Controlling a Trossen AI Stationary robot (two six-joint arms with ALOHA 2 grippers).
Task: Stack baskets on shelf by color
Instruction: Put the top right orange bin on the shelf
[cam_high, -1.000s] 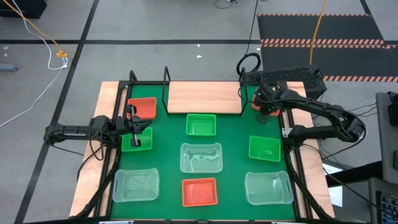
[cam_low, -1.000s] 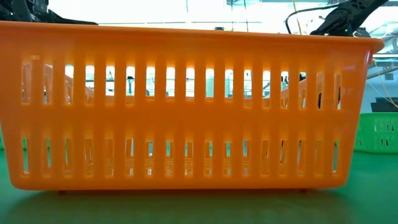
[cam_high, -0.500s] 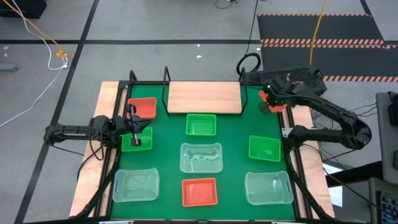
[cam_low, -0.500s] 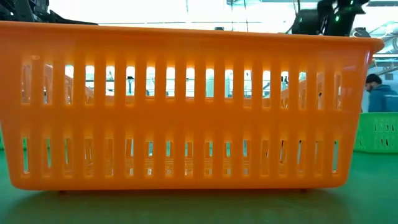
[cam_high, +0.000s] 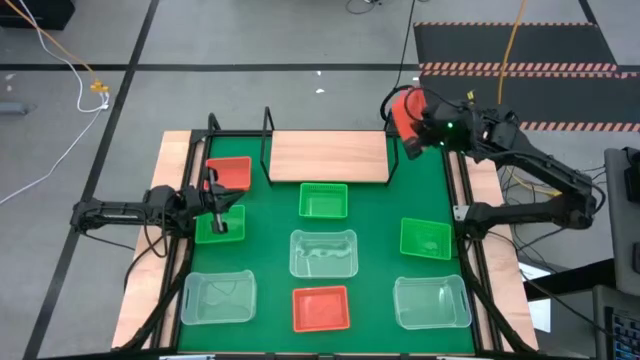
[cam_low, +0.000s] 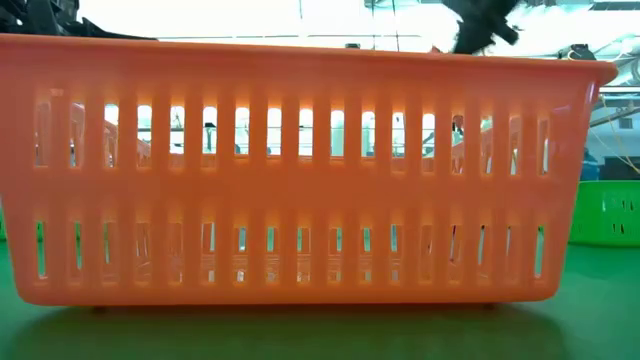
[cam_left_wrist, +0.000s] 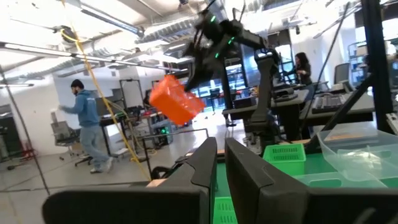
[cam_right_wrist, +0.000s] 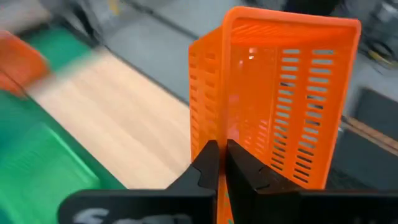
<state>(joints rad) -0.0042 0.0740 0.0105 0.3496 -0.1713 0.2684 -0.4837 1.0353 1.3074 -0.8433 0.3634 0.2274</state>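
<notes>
My right gripper (cam_high: 416, 122) is shut on a red basket (cam_high: 403, 110), high in the air past the right end of the shelf (cam_high: 328, 157). The left wrist view shows that basket (cam_left_wrist: 176, 99) hanging tipped under the right arm. My left gripper (cam_high: 217, 207) is slightly open and hovers over a green basket (cam_high: 220, 226) at the mat's left side. A second red basket (cam_high: 231, 172) sits beside the shelf's left end. A third (cam_high: 320, 308) stands at the near edge and fills the low view (cam_low: 320, 170). My right gripper pinches one wall of the red basket at its rim (cam_right_wrist: 217, 127), one finger inside and one outside. The basket is lifted clear and tipped onto its side. My left gripper (cam_left_wrist: 221, 163) does not touch the green basket under it.
On the green mat (cam_high: 375, 215) stand two more green baskets (cam_high: 323, 200) (cam_high: 425, 238) and three clear ones (cam_high: 323, 252) (cam_high: 218, 297) (cam_high: 432, 302). The shelf's black wire frame (cam_high: 266, 130) rises at its ends. People show in the room beyond the table.
My right gripper has risen from beside the shelf's right end, shifting toward the far edge, with the red basket in its hold. The basket has gone from low by the mat to hanging clear in the air and has tipped over.
</notes>
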